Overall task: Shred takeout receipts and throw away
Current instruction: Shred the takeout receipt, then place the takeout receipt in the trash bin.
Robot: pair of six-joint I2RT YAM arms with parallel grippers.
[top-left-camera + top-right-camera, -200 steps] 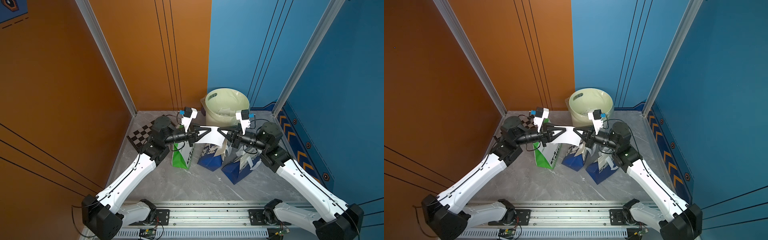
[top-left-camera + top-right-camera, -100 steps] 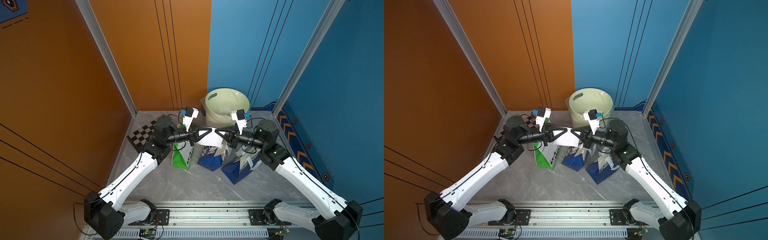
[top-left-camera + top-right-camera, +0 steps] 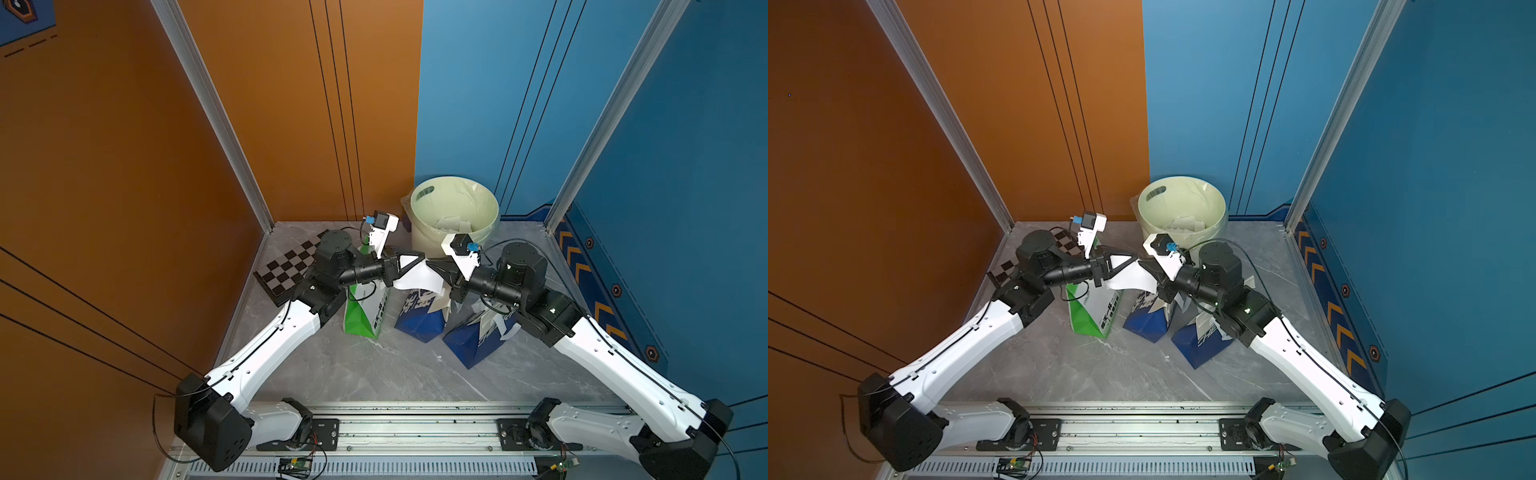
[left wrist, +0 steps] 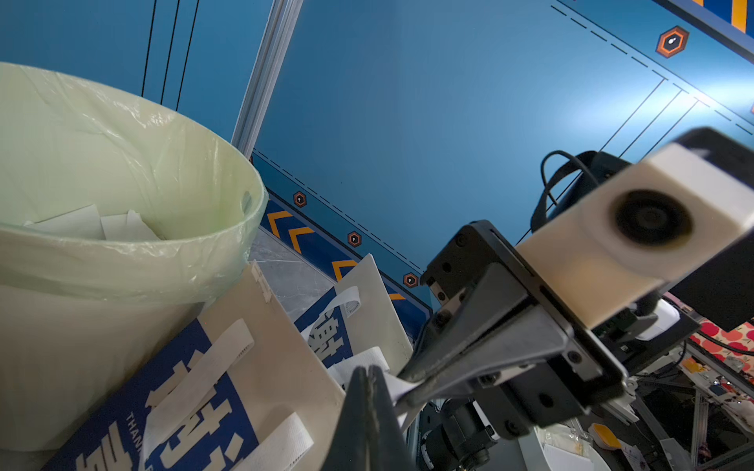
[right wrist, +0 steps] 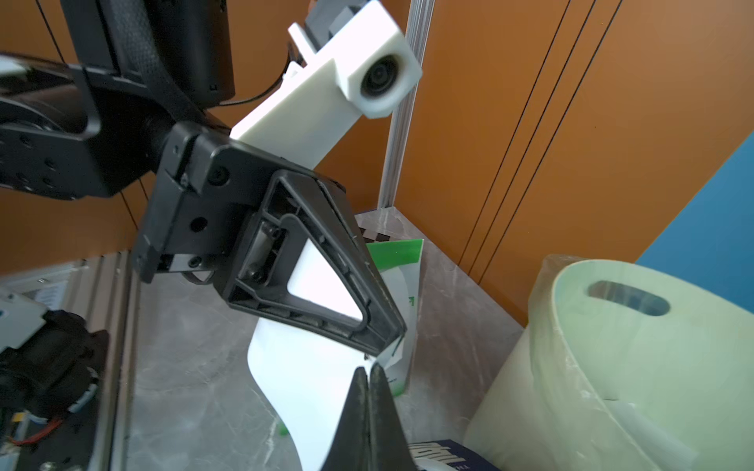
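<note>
White receipt (image 3: 417, 279) pinched by left end effector (image 3: 422, 261) and right end effector (image 3: 430, 264), tips almost touching; sheet apparently untorn

Both top views look steeply down from high overhead toward the back corner, sharing almost everything. The left wrist view peers closely past the left hand (image 4: 368, 373) at the right hand (image 4: 402, 387). The right wrist view reverses this, and both catch the bin (image 4: 122, 248).

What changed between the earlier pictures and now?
The left gripper and right gripper moved toward each other until their tips nearly meet, and the left gripper closed on the receipt. The right gripper stayed shut on it; the bags and bin did not move.
</note>
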